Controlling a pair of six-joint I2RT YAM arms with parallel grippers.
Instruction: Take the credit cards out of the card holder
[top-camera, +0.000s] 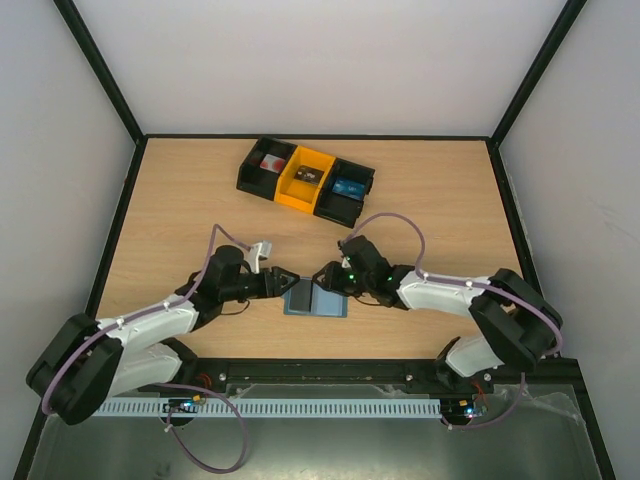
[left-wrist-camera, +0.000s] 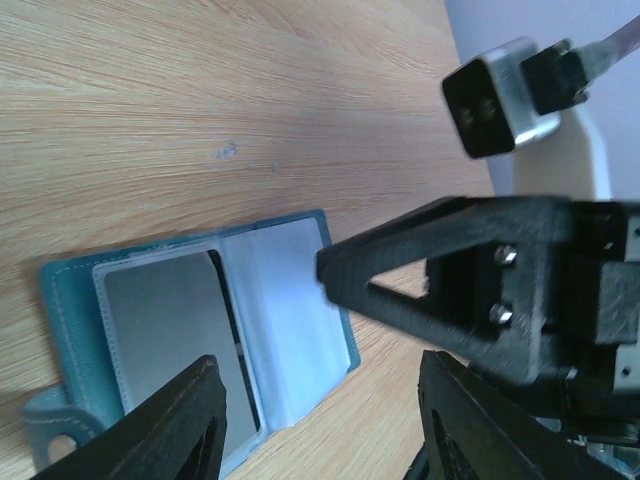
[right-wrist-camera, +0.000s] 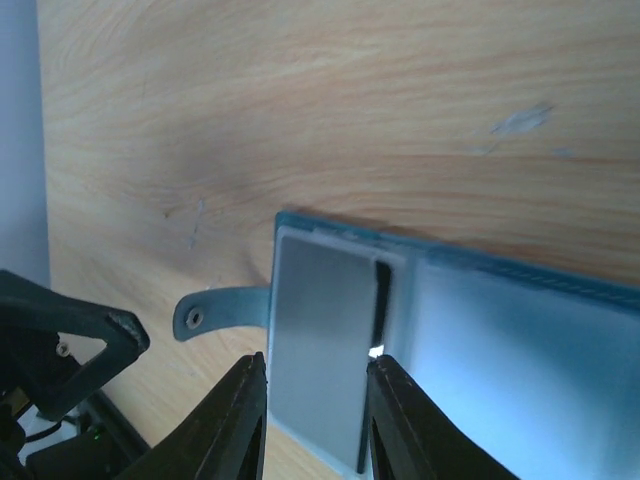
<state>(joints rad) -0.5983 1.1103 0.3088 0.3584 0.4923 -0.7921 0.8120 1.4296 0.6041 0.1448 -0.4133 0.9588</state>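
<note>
Down at the near edge, both arms reach inward and meet over the card holder (top-camera: 318, 302), which lies opened flat on the wooden table (top-camera: 180, 220), just ahead of the bases. The left gripper (top-camera: 289, 283) hovers at its left edge, jaws well apart and gripping nothing. From its wrist camera, its fingers (left-wrist-camera: 185, 420) straddle the open panels. The right gripper (top-camera: 323, 277) comes in from the other side, jaws narrowed but parted, poised over the silver card (right-wrist-camera: 320, 320) in the pocket beside the little side tab (right-wrist-camera: 215, 310). I see nothing clamped. The other half shows a pale clear pocket (right-wrist-camera: 510, 340). Far back sits the black-and-yellow tray (top-camera: 298, 199), well apart, with a bright blue item (top-camera: 349, 187) inside.
</note>
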